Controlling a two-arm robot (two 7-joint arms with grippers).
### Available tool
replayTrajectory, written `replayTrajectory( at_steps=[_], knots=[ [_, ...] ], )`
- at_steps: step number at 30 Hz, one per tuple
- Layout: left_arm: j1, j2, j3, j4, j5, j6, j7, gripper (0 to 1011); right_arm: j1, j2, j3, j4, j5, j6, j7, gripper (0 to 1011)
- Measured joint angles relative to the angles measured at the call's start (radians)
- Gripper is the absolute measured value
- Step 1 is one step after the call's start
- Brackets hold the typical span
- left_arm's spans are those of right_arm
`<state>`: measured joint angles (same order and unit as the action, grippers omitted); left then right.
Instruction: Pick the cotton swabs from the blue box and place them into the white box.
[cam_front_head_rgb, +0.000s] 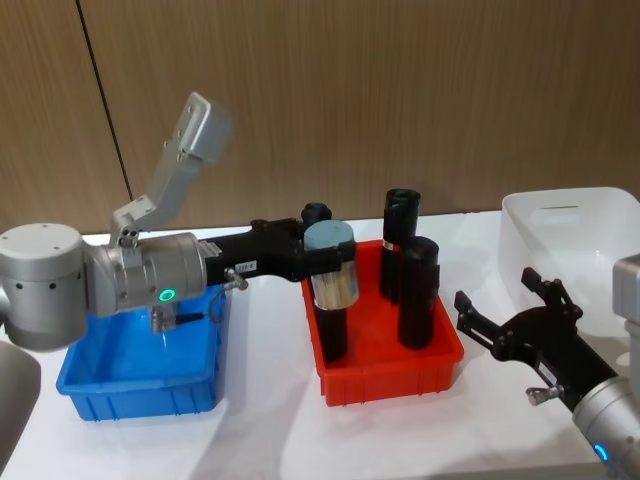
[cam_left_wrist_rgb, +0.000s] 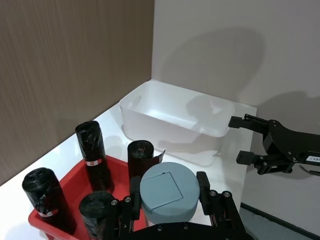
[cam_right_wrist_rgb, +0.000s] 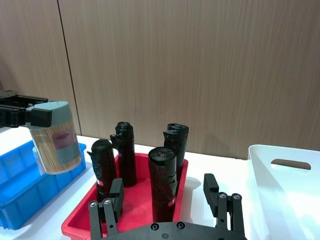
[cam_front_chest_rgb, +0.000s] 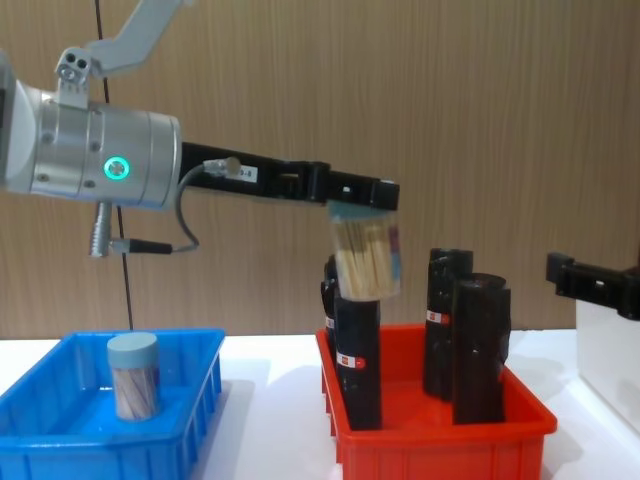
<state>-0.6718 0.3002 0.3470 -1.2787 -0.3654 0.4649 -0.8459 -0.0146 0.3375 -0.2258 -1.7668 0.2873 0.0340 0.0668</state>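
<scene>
My left gripper (cam_front_head_rgb: 330, 255) is shut on a clear tub of cotton swabs (cam_front_head_rgb: 333, 272) with a pale grey-blue lid (cam_left_wrist_rgb: 166, 192). It holds the tub in the air in front of the left part of the red bin, nearer to me than the black cylinders (cam_front_chest_rgb: 358, 360). A second tub of cotton swabs (cam_front_chest_rgb: 133, 375) stands upright in the blue box (cam_front_chest_rgb: 110, 445) at the left. At the far right sits the white box (cam_front_head_rgb: 575, 240), with nothing visible inside it. My right gripper (cam_front_head_rgb: 497, 290) hangs open in front of the white box, holding nothing.
A red bin (cam_front_head_rgb: 390, 378) stands between the blue and white boxes, holding several tall black cylinders (cam_front_head_rgb: 418, 290) with red-white labels. They rise well above its rim. A wood-panelled wall (cam_front_head_rgb: 400, 90) runs close behind the white table (cam_front_head_rgb: 265, 400).
</scene>
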Motion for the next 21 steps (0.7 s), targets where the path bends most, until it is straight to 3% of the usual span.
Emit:
replayTrajectory(
  at_steps=[10, 21],
  knots=[
    [-0.022, -0.012, 0.008, 0.023, 0.007, 0.005, -0.023, 671, 0.003, 0.005, 0.002, -0.001, -0.002, 0.01, 0.021, 1001],
    [-0.032, -0.018, 0.012, 0.034, 0.011, 0.008, -0.034, 672, 0.026, 0.023, 0.008, -0.002, -0.002, 0.074, 0.128, 1001]
  ],
)
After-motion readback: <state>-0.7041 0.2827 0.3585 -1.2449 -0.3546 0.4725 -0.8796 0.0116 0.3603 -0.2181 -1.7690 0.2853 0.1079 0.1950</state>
